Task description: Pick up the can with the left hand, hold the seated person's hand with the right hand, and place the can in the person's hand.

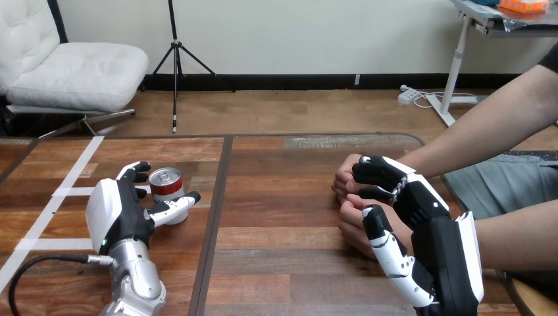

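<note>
While you look down on the surface (283,217), you find the can (164,183) standing upright on its left half, a little left of the dark seam (220,191) that runs between the boards. Your left robot hand (118,214) is at the can. Its fingers (135,172) reach round the can's left side, and its thumb (174,207) lies curled across the front of the can near the bottom, and the can stands between them, not yet gripped. The thumb hides only part of the bottom of the can, so you can tell that it still rests on the wood. White tape lines (46,243) cross the surface to the left of this robot hand.

On the right half, well apart from the can, the person's hands (347,197) are held together, one above the other, and their arms come in from the right edge. Your right robot hand (428,217) is open above them. Its fingers are half curled in the air well above the upper one, and its thumb is clear of the lower one.
</note>
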`<move>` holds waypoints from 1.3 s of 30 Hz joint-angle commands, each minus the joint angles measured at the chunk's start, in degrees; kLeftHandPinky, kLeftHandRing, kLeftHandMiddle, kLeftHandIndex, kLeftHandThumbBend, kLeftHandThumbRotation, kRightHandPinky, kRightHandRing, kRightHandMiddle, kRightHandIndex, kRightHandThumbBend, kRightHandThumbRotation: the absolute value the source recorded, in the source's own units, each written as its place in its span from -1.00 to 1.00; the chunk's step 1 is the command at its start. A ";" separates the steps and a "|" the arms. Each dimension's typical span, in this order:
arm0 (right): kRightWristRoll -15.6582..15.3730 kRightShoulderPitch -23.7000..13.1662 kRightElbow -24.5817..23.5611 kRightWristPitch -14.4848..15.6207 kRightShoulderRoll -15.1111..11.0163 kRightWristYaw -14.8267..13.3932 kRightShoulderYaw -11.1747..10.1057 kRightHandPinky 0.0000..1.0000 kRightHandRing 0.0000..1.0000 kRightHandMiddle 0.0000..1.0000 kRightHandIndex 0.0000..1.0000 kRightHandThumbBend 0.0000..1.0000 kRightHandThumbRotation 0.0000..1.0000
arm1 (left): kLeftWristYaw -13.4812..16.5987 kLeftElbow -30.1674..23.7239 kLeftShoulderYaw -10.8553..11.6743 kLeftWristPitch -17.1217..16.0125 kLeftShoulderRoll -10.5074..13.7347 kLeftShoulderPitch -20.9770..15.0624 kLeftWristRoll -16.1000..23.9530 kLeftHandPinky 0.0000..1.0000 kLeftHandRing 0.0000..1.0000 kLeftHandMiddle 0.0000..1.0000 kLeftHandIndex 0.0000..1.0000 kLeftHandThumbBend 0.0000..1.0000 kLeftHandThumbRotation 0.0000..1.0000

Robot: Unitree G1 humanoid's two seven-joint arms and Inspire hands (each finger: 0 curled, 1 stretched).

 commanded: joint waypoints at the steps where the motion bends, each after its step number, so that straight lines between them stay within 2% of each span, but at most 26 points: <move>1: 0.25 -2.08 -1.52 -0.84 0.30 -0.29 -0.12 0.31 0.46 0.48 0.48 0.03 0.17 | 0.33 -0.04 -0.43 -1.00 -0.31 -4.97 0.28 0.24 0.44 0.56 0.57 0.79 -0.52; 15: 0.08 -1.60 -1.56 -1.51 0.27 -0.34 -0.10 0.31 0.46 0.48 0.48 0.01 0.14 | 0.35 0.25 -0.85 -0.14 -0.25 -5.31 0.83 0.31 0.51 0.61 0.60 0.78 -0.47; 39: 0.13 -0.21 -2.00 -1.63 0.25 -0.19 0.18 0.33 0.46 0.47 0.48 0.06 0.15 | 0.67 0.74 -3.10 2.19 0.54 -5.91 2.92 0.35 0.57 0.68 0.66 0.76 -0.38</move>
